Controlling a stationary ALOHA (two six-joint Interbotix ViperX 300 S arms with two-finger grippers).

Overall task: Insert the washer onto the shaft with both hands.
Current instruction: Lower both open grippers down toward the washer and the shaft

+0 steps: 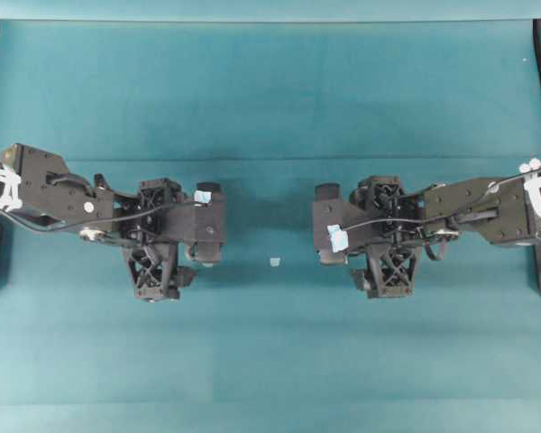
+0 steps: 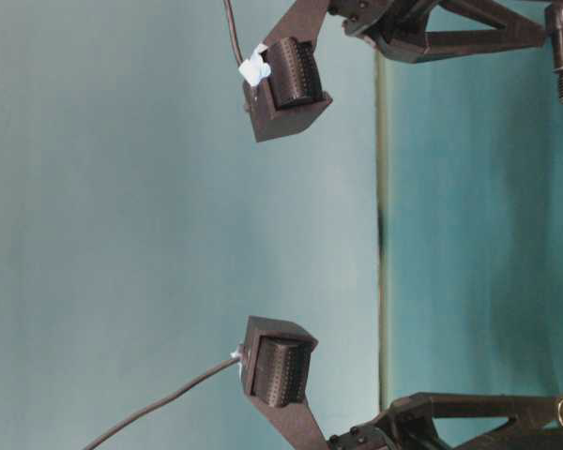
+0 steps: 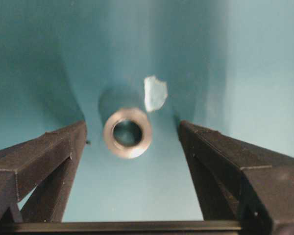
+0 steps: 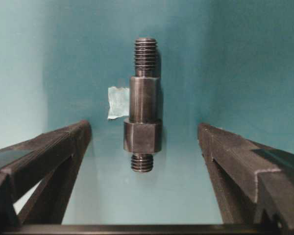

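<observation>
Both grippers stand wide open and empty, each poised over its part.

Nearest the left wrist camera, the black two-finger left gripper (image 3: 132,137) brackets the small brass-coloured metal washer (image 3: 127,132), flat on the teal mat (image 3: 255,73) between the jaws, touching neither; a pale blue tape scrap (image 3: 155,92) lies just beyond. The right gripper (image 4: 144,142) likewise frames the dark grey stepped metal shaft (image 4: 143,105), lying lengthwise between its fingers. Each should probably descend centred and close squarely, the shaft gripped on its thick collar.
</observation>
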